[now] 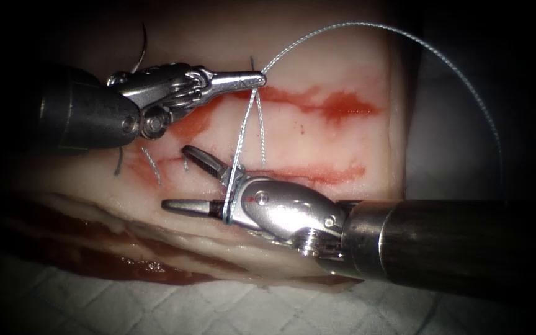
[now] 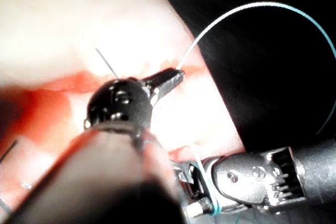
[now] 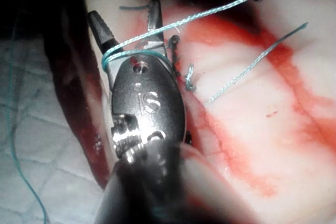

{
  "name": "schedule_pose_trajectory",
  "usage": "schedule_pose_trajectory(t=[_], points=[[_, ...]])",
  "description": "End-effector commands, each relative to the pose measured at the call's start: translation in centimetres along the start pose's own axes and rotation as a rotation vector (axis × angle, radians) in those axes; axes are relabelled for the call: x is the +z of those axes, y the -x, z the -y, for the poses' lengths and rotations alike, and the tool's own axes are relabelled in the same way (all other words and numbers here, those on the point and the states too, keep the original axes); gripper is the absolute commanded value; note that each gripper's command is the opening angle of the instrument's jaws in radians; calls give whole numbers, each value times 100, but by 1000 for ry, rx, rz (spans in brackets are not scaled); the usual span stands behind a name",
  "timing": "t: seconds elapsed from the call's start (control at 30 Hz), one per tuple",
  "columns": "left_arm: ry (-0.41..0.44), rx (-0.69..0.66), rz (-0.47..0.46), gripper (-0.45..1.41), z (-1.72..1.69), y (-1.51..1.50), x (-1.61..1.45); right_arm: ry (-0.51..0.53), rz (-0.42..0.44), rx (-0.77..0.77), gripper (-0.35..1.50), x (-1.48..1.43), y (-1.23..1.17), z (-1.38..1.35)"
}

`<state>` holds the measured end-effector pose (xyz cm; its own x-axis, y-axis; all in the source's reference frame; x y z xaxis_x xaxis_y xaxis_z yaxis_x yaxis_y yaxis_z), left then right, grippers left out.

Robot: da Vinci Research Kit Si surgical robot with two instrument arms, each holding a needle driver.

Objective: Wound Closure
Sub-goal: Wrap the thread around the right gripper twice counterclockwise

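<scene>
Pale blue braided thread (image 1: 404, 37) looped around right tool (image 1: 184, 180), jaws spread, gripping nothing | left tool (image 1: 262, 79) clamped on thread above red-streaked pork tissue (image 1: 317, 133) | short cut thread ends (image 1: 151, 164) beside earlier stitches at left | knot judged unfinished | needle partly visible above left tool.

The right pincer (image 3: 128, 30) has a stamped mark on its shiny metal body. It looks a bit like "S" or "IS", but it cannot be read for sure.
</scene>
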<state>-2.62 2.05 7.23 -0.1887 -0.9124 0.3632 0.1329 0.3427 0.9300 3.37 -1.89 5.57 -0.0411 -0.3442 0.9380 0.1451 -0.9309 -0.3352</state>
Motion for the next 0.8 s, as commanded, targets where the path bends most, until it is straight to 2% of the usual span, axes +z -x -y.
schedule_pose_trajectory(t=[0.03, 0.1, 0.23, 0.27, 0.33, 0.4, 0.43, 0.5, 0.7, 0.8], points=[[14, 14, -2, -45, -8, -3, 1, 9, 12, -8, 113, 5, 2, 4], [35, 2, -1, -45, -17, -11, -11, -1, 27, -9, 111, 2, 6, 5], [54, -50, 11, -45, -26, -41, -39, -18, 131, -4, 104, -4, 14, 10], [71, -49, 25, -45, -25, -49, -45, -23, 155, -6, 98, -6, 16, 11], [89, -62, 27, -45, -22, -54, -49, -25, 165, 14, 93, -8, 17, 13], [119, -73, 37, -45, -20, -61, -48, -28, 217, 56, 86, -9, 18, 15], [122, -70, 41, -45, -19, -65, -47, -63, 240, 110, 88, -10, 19, 17], [129, -67, 49, -45, -14, -72, -48, -189, 225, 157, 91, -13, 21, 19], [146, -59, 62, -45, 1, -74, -52, -372, 232, 306, 91, -22, 16, 25], [152, -35, 65, -45, 8, -78, -53, -443, 222, 320, 91, -26, 10, 30]])
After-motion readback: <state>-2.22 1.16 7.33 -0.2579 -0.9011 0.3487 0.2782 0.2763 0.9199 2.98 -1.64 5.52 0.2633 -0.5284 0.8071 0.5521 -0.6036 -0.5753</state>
